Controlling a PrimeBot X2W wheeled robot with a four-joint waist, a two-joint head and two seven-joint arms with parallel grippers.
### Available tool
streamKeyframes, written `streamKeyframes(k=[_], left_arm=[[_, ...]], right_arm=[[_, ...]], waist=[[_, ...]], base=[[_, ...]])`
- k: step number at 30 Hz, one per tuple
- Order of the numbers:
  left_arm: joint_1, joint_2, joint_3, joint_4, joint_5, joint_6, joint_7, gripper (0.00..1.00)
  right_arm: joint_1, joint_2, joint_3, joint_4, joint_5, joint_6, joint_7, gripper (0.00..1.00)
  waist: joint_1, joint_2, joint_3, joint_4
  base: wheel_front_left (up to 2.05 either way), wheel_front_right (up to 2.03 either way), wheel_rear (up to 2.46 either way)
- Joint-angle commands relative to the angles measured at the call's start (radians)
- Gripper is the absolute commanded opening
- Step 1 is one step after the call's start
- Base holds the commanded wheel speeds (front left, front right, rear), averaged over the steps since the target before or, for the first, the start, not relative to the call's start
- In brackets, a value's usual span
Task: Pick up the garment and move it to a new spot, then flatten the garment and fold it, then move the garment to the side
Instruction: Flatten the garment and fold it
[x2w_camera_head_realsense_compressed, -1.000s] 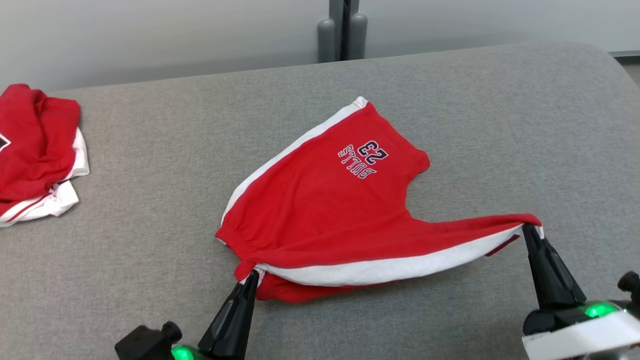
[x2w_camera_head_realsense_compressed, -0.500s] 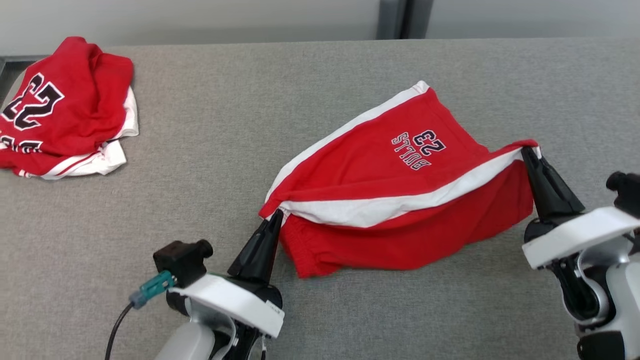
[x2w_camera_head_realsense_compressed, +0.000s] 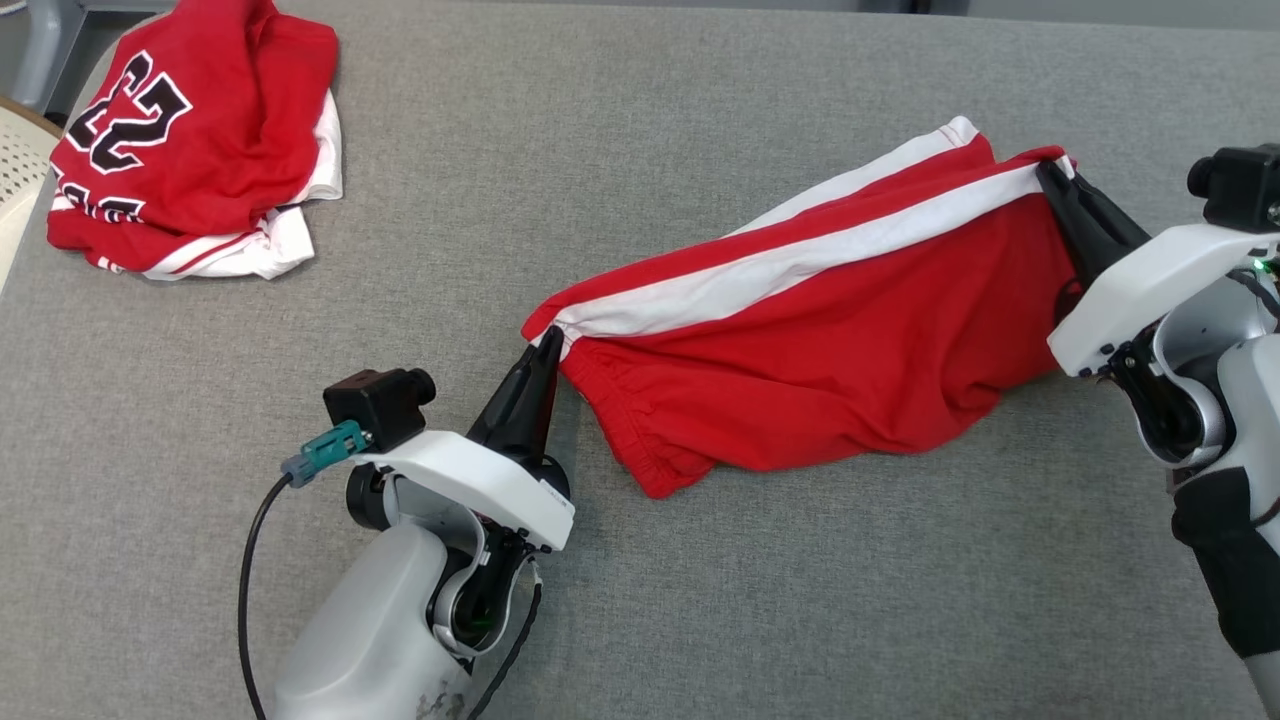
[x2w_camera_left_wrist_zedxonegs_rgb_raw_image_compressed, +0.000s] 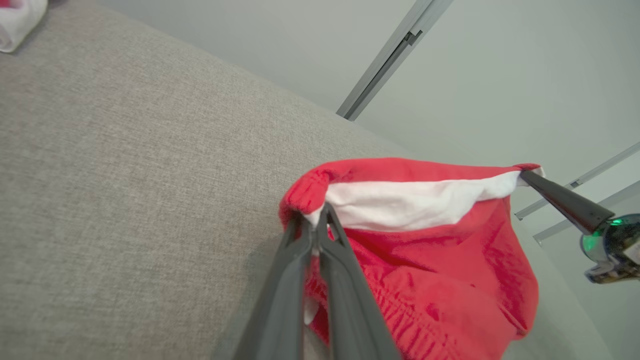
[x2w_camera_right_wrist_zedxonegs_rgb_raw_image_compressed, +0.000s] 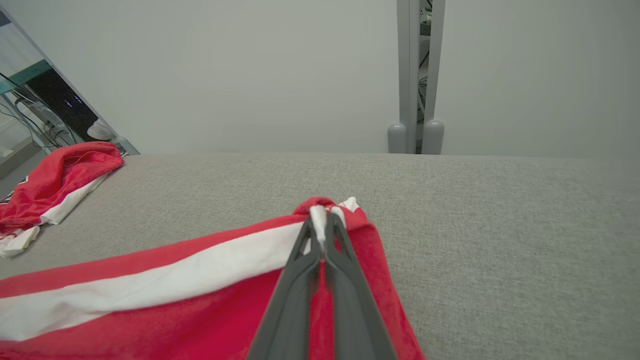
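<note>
Overhead, the left end effector (x2w_camera_head_realsense_compressed: 550, 342) is clamped on the waistband corner of the garment (x2w_camera_head_realsense_compressed: 830, 340), and the right end effector (x2w_camera_head_realsense_compressed: 1046, 172) is pinched on its white-striped corner. The cloth is stretched between them, its lower fold sagging onto the grey worktop (x2w_camera_head_realsense_compressed: 640, 150). A red jersey (x2w_camera_head_realsense_compressed: 200, 130) lies well beyond the left tip, near the worktop's edge. From the left wrist, the fingers meet on the red-and-white hem. From the right wrist, bare worktop runs ahead to its back edge.
</note>
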Motion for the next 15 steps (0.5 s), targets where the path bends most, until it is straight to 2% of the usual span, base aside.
streamKeyframes(k=[1, 10, 15], left_arm=[[-0.029, 0.003, -0.008, 0.017, -0.012, -0.005, -0.007, 0.00], [-0.095, 0.001, -0.109, 0.084, -0.065, -0.005, -0.019, 0.00], [-0.110, 0.001, -0.141, 0.086, -0.079, 0.006, -0.024, 0.00]], right_arm=[[-0.030, -0.007, 0.009, 0.030, 0.006, 0.000, 0.002, 0.00], [-0.189, -0.011, 0.086, 0.252, 0.023, 0.000, -0.002, 0.00], [-0.243, -0.008, 0.112, 0.331, 0.039, 0.000, -0.016, 0.00]], waist=[[0.0000, 0.0000, 0.012, 0.011], [0.0000, 0.0000, 0.033, 0.030], [0.0000, 0.0000, 0.038, 0.037]], base=[[0.00, 0.00, 0.00], [0.00, 0.00, 0.00], [0.00, 0.00, 0.00]])
